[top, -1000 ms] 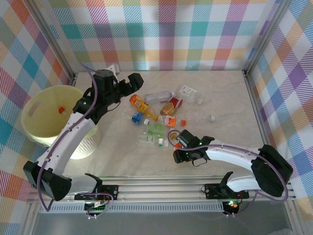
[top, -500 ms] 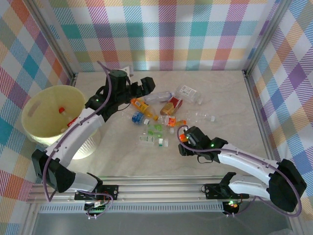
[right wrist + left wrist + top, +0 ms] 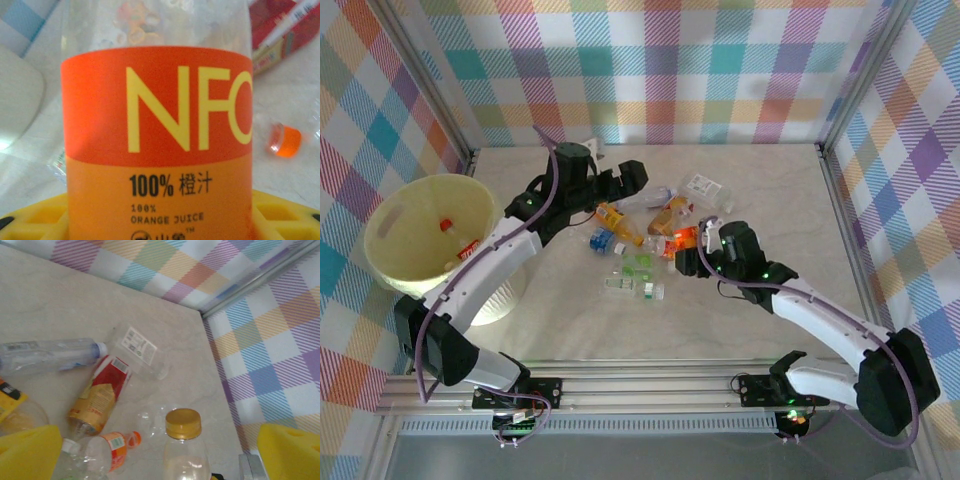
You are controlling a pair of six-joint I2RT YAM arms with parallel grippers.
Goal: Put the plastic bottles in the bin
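Orange-label bottle (image 3: 157, 140) gripped by right end effector (image 3: 690, 243), left end effector (image 3: 633, 180) gaping, scattered bottles (image 3: 638, 265)

From the top camera we look down from above and behind the arm bases onto the whole table (image 3: 780, 190), with the bin (image 3: 415, 235) at our left and the checked walls (image 3: 670, 60) beyond. The left wrist camera looks down from some way above, across the table toward its far right corner. The right wrist camera sits right up against an orange-labelled bottle (image 3: 157, 140). The top and left wrist views share the red-labelled bottle (image 3: 672, 212) and the clear bottles (image 3: 705, 188) beside it.
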